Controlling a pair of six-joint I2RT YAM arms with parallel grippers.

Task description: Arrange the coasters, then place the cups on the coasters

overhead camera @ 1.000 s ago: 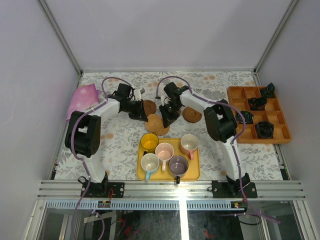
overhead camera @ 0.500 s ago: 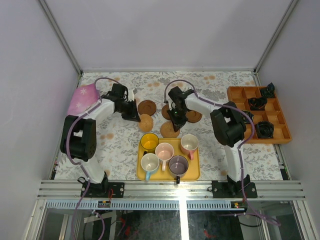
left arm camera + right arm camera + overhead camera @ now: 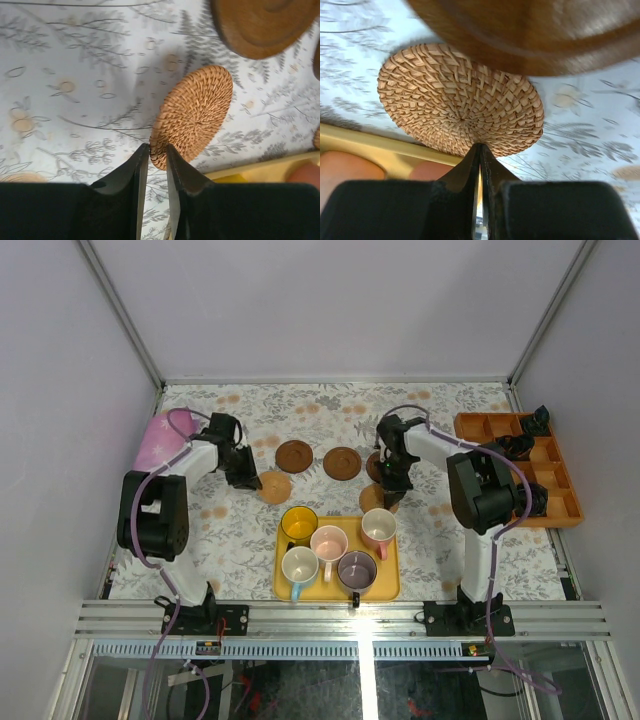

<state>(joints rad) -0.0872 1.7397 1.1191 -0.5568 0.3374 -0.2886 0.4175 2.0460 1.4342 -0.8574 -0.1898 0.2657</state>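
Several round coasters lie on the floral table. My left gripper (image 3: 245, 477) (image 3: 157, 147) stands narrowly open, with the near rim of a woven coaster (image 3: 273, 487) (image 3: 195, 112) between its fingertips. Two dark wooden coasters (image 3: 294, 455) (image 3: 342, 462) lie in a row to its right. A third dark coaster (image 3: 377, 466) (image 3: 545, 35) is partly under my right arm. My right gripper (image 3: 392, 483) (image 3: 480, 145) is shut, its tips resting on the near edge of another woven coaster (image 3: 376, 499) (image 3: 460, 100). Several cups, among them amber (image 3: 298, 524), salmon (image 3: 379, 526) and purple (image 3: 357, 568), stand on the yellow tray (image 3: 385, 582).
An orange compartment tray (image 3: 470, 425) with black parts sits at the right edge. A pink cloth (image 3: 160, 440) lies at the far left. The yellow tray's far rim (image 3: 380, 145) runs just in front of the right woven coaster. Grey walls close in the table.
The left arm swung left with its woven coaster and its jaws parted a little. The right arm moved right, taking its woven coaster to the tray's far right corner.
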